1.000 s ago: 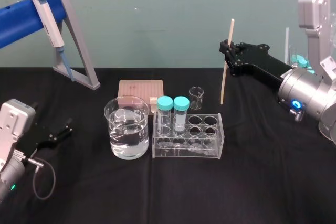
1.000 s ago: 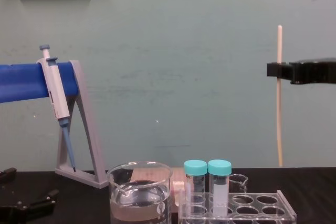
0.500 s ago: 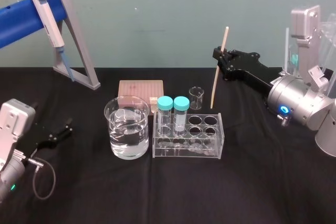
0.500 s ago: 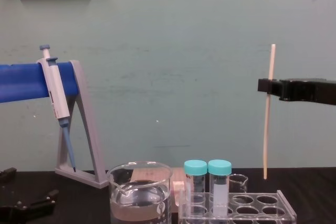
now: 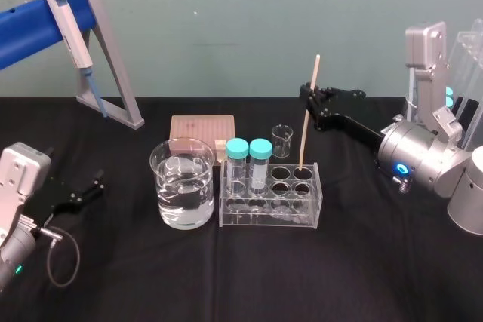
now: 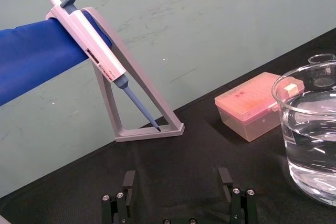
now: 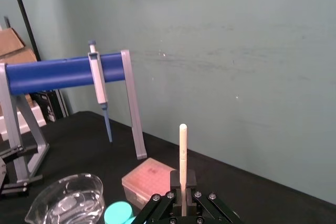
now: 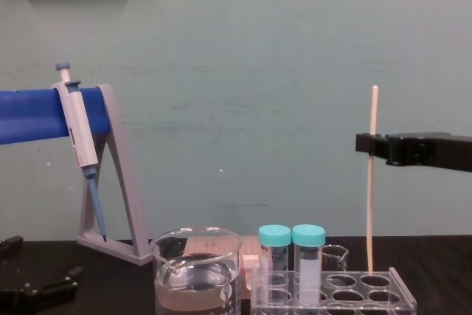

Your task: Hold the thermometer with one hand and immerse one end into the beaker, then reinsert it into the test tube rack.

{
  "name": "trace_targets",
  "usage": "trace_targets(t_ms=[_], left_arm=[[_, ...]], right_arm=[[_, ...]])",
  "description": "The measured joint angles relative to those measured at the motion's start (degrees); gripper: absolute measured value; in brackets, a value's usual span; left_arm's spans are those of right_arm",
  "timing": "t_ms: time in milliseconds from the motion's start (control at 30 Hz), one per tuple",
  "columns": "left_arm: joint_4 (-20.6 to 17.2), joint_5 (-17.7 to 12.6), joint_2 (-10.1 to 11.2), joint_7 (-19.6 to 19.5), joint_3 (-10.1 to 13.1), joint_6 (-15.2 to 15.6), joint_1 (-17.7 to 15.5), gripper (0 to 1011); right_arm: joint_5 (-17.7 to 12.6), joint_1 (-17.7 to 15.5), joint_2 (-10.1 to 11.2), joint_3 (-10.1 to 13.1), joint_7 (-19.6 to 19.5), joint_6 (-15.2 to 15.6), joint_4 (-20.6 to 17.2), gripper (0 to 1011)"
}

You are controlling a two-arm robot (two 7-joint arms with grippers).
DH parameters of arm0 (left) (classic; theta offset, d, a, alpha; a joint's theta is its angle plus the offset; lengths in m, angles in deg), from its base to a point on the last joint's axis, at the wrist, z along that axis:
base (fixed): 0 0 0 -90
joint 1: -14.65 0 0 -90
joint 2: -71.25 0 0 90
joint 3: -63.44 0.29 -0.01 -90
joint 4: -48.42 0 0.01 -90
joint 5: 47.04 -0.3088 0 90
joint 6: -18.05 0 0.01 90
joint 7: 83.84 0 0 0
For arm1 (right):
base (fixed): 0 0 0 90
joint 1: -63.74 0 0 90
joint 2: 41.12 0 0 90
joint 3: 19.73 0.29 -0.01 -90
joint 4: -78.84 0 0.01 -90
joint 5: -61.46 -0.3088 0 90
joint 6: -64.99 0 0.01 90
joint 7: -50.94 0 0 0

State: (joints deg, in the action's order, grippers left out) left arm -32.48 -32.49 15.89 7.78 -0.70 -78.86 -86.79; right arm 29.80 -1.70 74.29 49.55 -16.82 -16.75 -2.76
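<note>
Right arm reaches in from the right, forearm nearly level above the table, its right gripper point(image 5: 309, 99) pointing left over the rack point(image 5: 270, 213). Left arm lies parked low at the table's left edge, its left gripper point(image 6: 177, 180) just above the cloth with fingers spread wide and nothing between them. The table point(image 5: 362, 262) is draped in black; a blue-green wall point(image 5: 226, 20) stands behind. The right gripper's fingers are clamped on the thermometer point(image 5: 303, 145) above its middle. The thermometer stands almost upright, its lower end at the mouth of the rack's rear right hole; whether it has entered cannot be told. The beaker point(image 5: 181, 190), part-filled with water, sits just left of the rack.
</note>
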Motion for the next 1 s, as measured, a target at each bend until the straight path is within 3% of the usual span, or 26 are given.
trace_targets(t_ms=[433, 1000], left_arm=[[0.0, 0.0, 0.0, 0.0, 0.0, 0.0, 0.0, 1004], [0.0, 0.0, 0.0, 0.0, 0.0, 0.0, 0.0, 1004]], right_arm=[[1.2, -1.3, -0.1, 0.4, 0.3, -1.0, 1.1, 47], [2.7, 0.2, -2.4, -0.4, 2.7, -3.7, 5.9, 47]])
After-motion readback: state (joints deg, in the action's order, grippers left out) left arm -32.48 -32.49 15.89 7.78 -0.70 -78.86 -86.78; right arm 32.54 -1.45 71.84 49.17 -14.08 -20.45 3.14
